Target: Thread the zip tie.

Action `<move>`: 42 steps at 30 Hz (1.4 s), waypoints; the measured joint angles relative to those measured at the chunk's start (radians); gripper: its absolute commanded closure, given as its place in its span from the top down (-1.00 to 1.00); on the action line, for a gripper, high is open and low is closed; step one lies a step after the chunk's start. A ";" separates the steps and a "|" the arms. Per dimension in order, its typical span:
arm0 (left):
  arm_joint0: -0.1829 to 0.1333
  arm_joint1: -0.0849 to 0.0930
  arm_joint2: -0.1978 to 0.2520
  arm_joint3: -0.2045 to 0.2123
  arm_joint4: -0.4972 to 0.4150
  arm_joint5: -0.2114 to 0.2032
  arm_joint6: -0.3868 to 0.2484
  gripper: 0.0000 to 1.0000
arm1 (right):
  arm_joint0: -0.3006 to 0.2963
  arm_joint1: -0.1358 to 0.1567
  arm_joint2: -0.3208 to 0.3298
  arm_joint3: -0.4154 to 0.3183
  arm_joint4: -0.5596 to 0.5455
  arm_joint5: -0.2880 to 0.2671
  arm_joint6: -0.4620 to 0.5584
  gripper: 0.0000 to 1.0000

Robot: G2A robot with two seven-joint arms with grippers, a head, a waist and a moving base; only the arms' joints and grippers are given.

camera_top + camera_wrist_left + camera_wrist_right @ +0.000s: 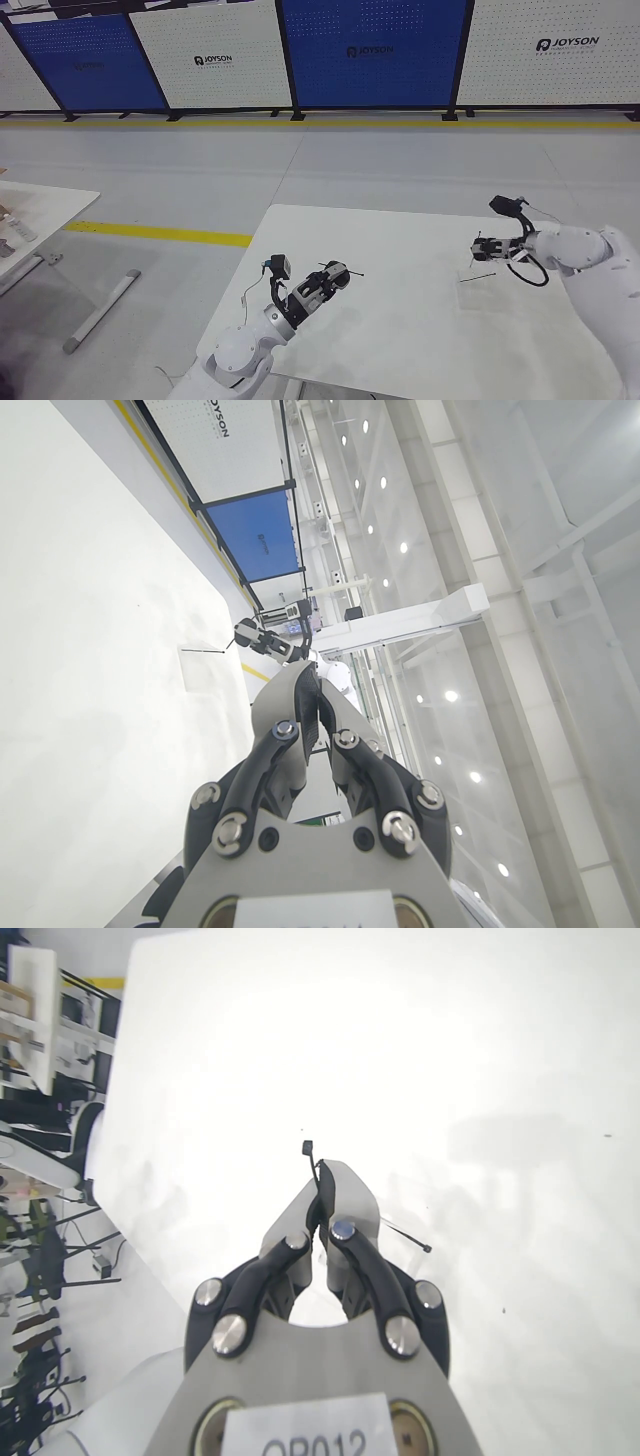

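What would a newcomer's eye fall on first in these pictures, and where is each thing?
The right gripper, above the right side of the white table, is shut on a black zip tie whose head sticks out past its fingertips. A second zip tie lies flat on the table just beside it. The left gripper, shut, is over the table's left part.

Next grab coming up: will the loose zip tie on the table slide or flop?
The loose zip tie is a thin strip flat on the smooth table, so it probably slides when nudged. The held zip tie juts unsupported from the right pincer, suggesting springy stiffness.
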 measured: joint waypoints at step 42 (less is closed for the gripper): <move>0.000 0.000 0.000 0.000 0.000 0.000 0.000 -1.00 | -0.529 0.121 0.310 -0.655 0.182 0.000 -0.226 -1.00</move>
